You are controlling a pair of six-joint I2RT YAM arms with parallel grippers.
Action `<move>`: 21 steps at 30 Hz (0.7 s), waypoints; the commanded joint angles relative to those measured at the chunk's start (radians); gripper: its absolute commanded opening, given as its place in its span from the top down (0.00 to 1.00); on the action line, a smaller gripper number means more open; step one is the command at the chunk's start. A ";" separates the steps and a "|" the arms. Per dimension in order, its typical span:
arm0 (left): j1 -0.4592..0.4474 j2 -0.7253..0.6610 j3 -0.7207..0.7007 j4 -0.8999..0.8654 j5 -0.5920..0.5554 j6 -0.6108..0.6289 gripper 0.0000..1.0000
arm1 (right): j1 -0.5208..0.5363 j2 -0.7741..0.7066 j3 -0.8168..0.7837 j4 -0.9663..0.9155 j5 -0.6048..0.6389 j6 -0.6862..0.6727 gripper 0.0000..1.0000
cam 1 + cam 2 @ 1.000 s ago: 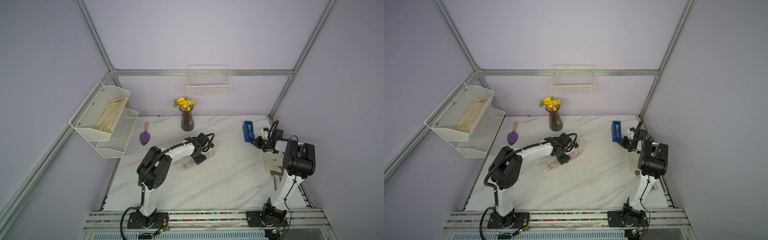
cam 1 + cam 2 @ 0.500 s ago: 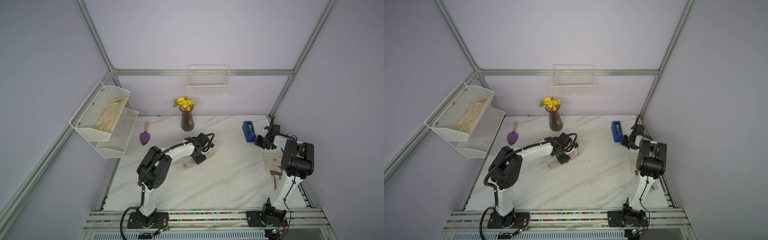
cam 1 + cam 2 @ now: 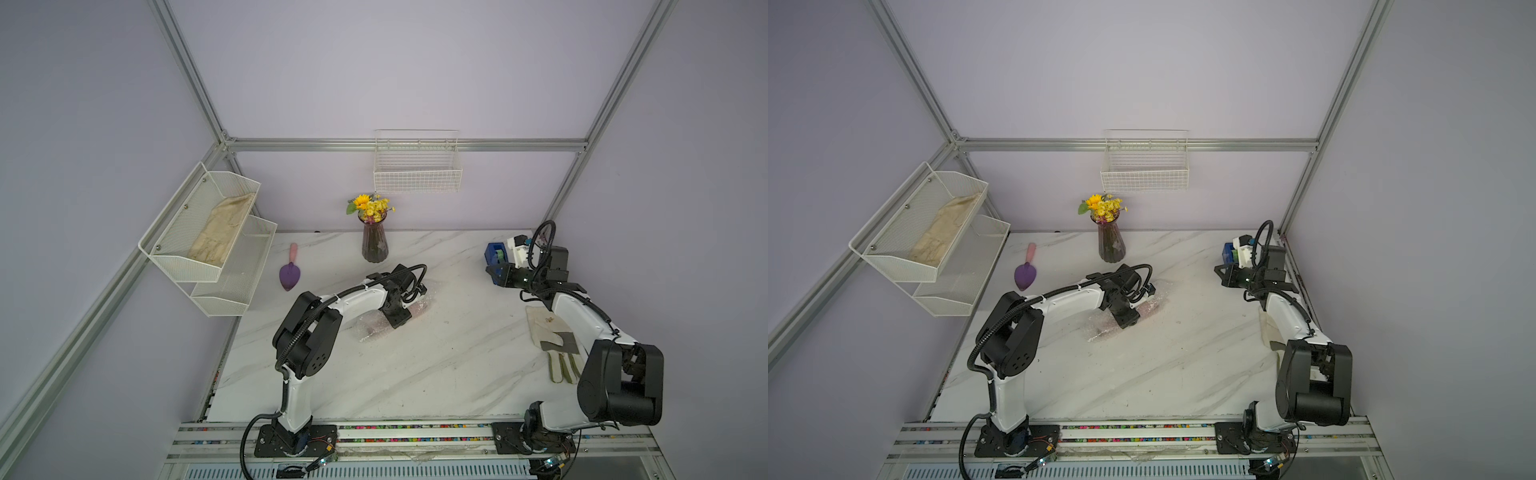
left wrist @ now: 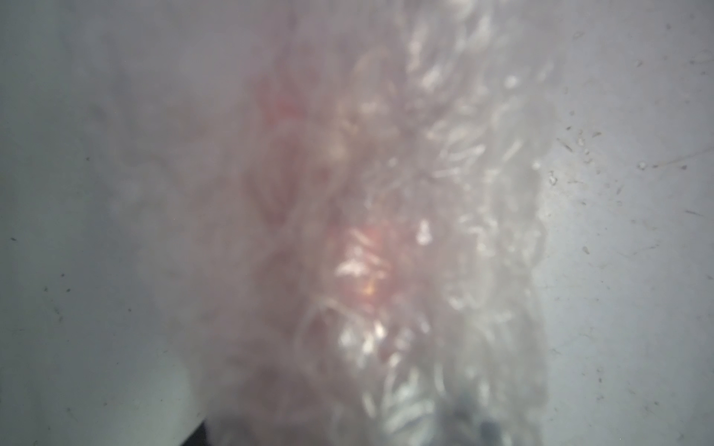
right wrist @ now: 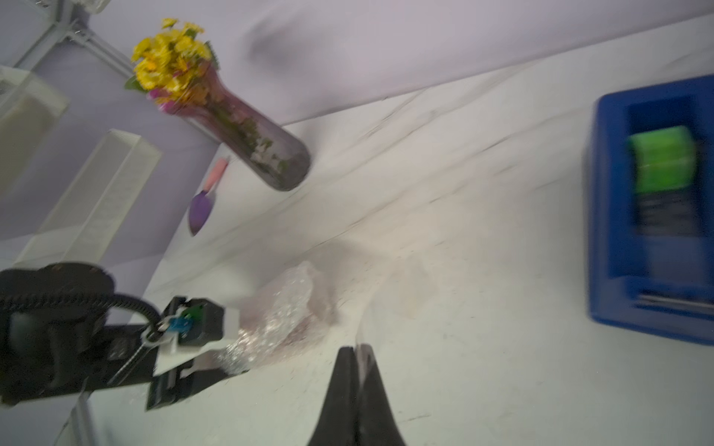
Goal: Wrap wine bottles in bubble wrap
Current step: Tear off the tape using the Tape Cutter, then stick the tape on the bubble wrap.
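White mesh shelf [image 3: 232, 266], two tiers, hangs on the left wall; a beige cloth [image 3: 220, 232] lies in its upper tier. Purple trowel [image 3: 289, 275] with a pink handle lies flat on the marble desk [image 3: 415, 374] near the shelf. Dark vase [image 3: 374, 245] of yellow flowers stands upright at the back edge, below an empty-looking wire basket [image 3: 417, 174] on the back wall.

Near mid-desk, in front of the vase, the bubble wrap [image 3: 371, 328] lies bundled around the bottle [image 3: 422, 309], which lies on its side. Only pink patches show through the film in both top views. Left wrist view: blurred bubbles with pink-red behind them [image 4: 363, 247].

Left end effector [image 3: 400, 315] sits down on the middle of the bundle. Its fingers are hidden by the film and its own body, so I cannot tell whether they clasp it.

Blue tape dispenser [image 3: 494, 253] stands at the back right, with a green roll inside, seen in the right wrist view [image 5: 662, 162]. Right end effector [image 3: 494, 274] hangs just in front of it, above the desk, with its fingers [image 5: 340, 386] pressed together.

Pale work glove [image 3: 552, 340] lies flat by the right edge, partly under the right arm.
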 commanded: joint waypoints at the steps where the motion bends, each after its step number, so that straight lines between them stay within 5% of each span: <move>1: -0.001 -0.034 -0.044 0.013 0.119 0.035 0.58 | 0.016 -0.015 -0.128 0.126 -0.261 0.074 1.00; 9: 0.000 -0.057 -0.109 0.063 0.313 0.083 0.58 | 0.200 0.014 -0.197 0.181 -0.387 0.098 1.00; 21: 0.000 -0.029 -0.109 0.077 0.272 0.090 0.59 | 0.289 0.216 -0.159 0.181 -0.479 0.106 1.00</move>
